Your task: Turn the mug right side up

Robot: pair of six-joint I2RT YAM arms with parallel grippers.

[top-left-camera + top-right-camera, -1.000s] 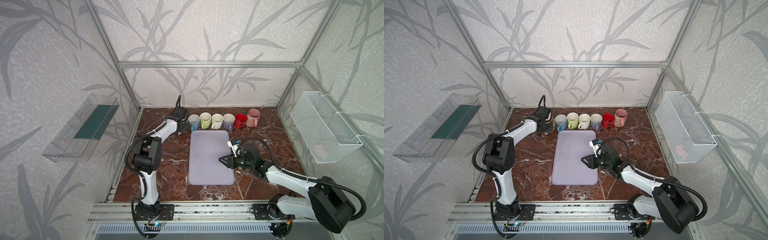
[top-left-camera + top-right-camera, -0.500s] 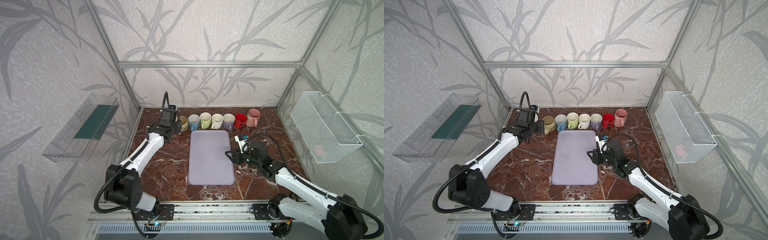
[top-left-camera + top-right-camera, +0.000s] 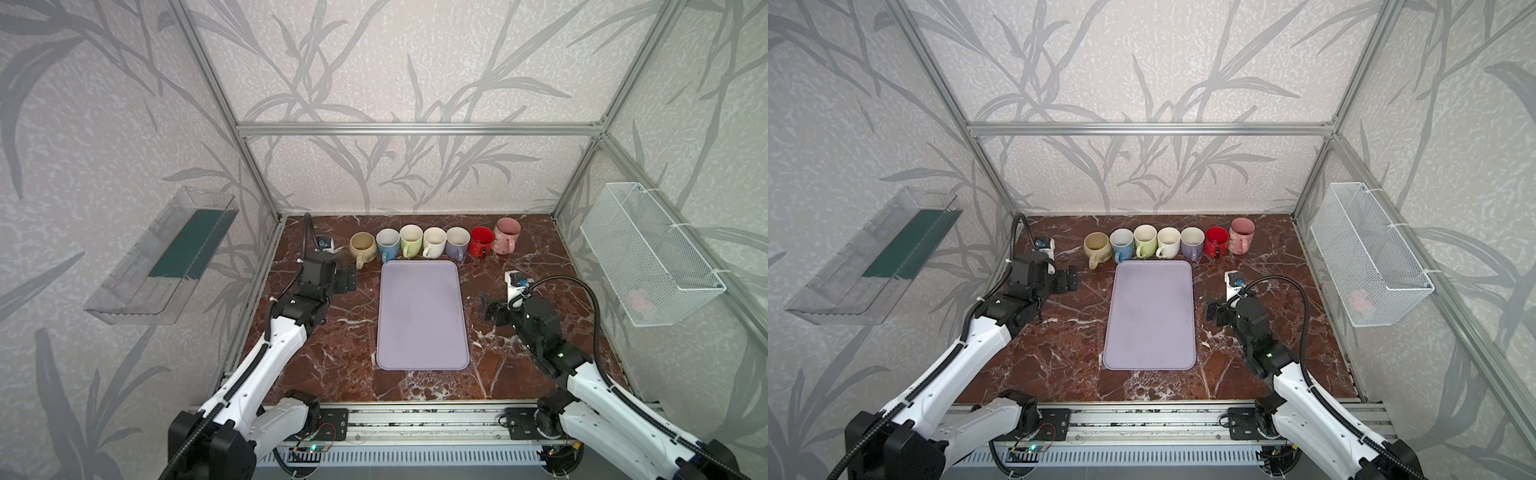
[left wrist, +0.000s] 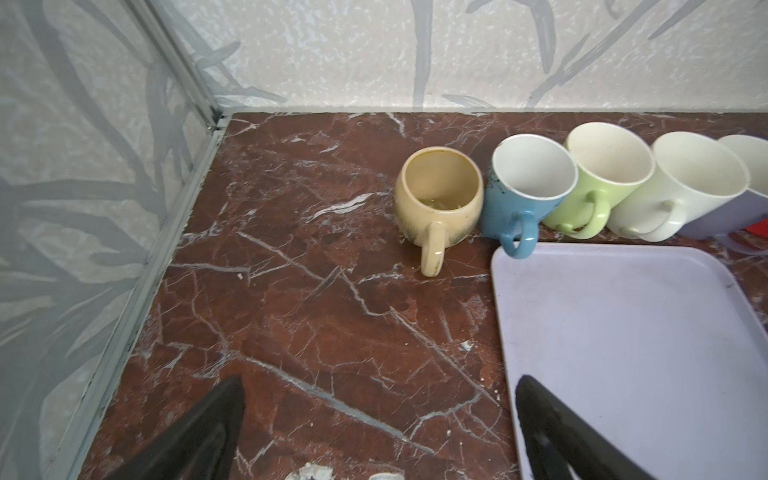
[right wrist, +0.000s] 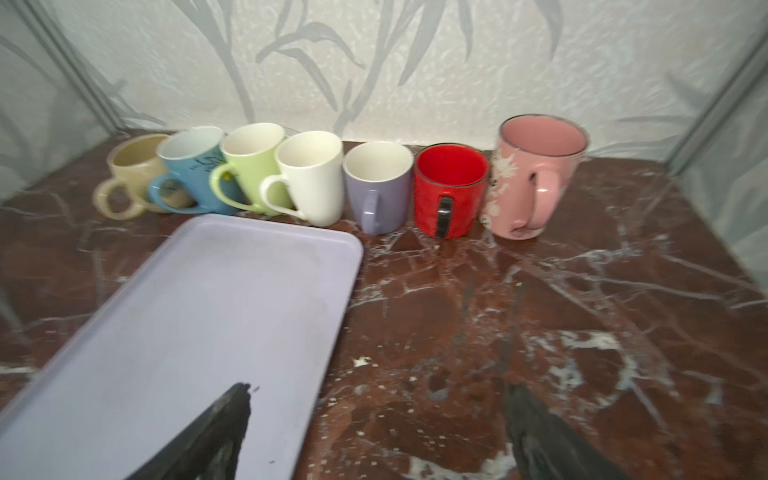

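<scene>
Overhead, red marble tabletop (image 3: pixel 332 357), leaf-patterned walls (image 3: pixel 415 83), lilac tray (image 3: pixel 422 316), upright mugs (image 3: pixel 433 241), left gripper (image 3: pixel 347 279), right gripper (image 3: pixel 490 309) both wide, empty.

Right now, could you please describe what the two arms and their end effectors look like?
Both the left arm and right arm have white shell links with black joints and a black ribbed cable running to the wrist. The left end effector and right end effector are black and blocky.

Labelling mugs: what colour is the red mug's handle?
Black; the red mug's handle shows best in right wrist view.
</scene>
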